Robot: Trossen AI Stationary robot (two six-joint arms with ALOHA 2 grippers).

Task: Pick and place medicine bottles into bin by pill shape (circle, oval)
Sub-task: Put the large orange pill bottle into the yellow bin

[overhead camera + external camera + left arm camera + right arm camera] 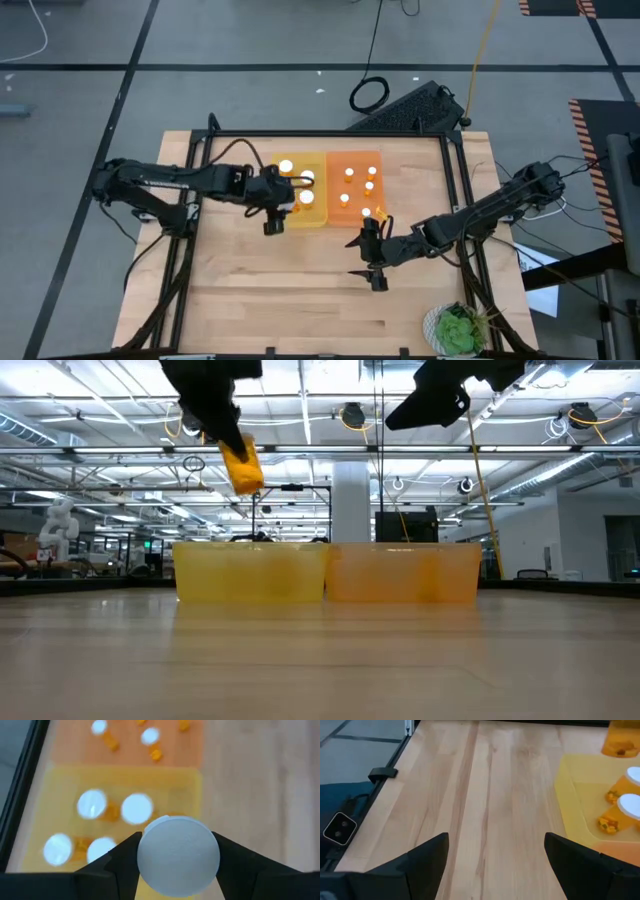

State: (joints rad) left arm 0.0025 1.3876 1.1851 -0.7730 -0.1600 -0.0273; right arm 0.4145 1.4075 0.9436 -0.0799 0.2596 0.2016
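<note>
Side by side at the table's far middle stand a yellow bin (318, 218) and an orange bin (352, 160). Each holds several amber medicine bottles with white caps (136, 808) (349, 173). My left gripper (273, 212) hangs over the yellow bin's near left part, shut on one more bottle (241, 465), whose white cap (177, 855) faces the wrist camera. My right gripper (372, 262) is open over bare wood, nearer to me than the orange bin, with nothing between its fingers (427, 857). My left gripper pinches the bottle at its cap end (145, 852) between its two fingers (120, 860), one on each side. The fingers come from above, pointing down. The bottle hangs tilted below them, lifted clear above the yellow bin (250, 570).
A black frame (196, 160) borders the table's left, far and right sides. A green plant (458, 330) sits at the near right corner. Open wood (280, 290) spreads across the table's near half. A large black object lies beyond the far edge.
</note>
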